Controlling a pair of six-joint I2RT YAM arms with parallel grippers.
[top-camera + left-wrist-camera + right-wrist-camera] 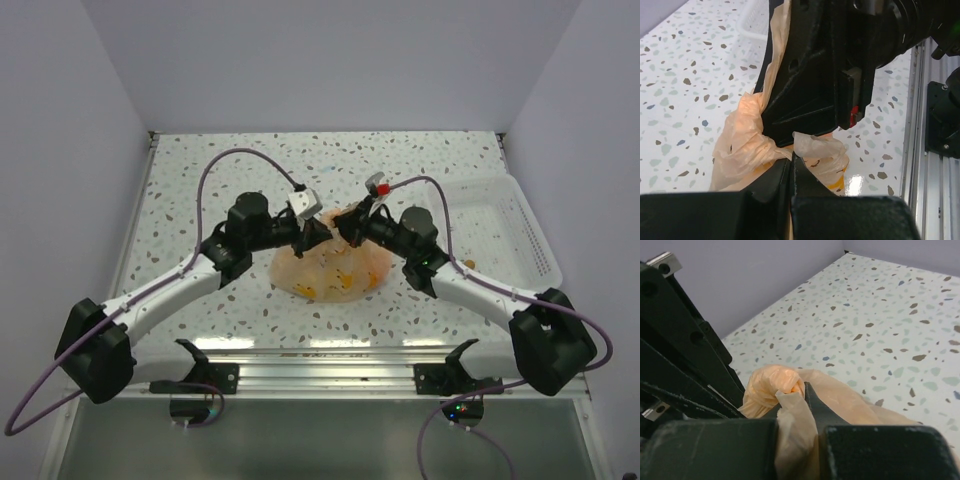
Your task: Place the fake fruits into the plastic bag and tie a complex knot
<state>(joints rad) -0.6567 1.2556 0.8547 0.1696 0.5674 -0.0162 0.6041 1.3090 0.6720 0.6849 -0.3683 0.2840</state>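
Observation:
The peach-orange plastic bag [330, 272] lies on the table between the two arms, and yellow fake fruits [345, 284] show through its film. Its handles are twisted into a knot [776, 386] at the top. My left gripper [317, 236] is shut on a strip of the bag's handle [815, 148] just beside the knot. My right gripper [346, 229] faces it from the other side, shut on another strip of the bag [792, 412] that runs between its fingers. The two grippers nearly touch. In the left wrist view a yellow fruit [839, 183] shows through the bag.
A white plastic tray [505, 225] stands at the right of the speckled table [210, 170]. White walls close in the back and both sides. The aluminium rail [330, 372] with the arm bases runs along the near edge.

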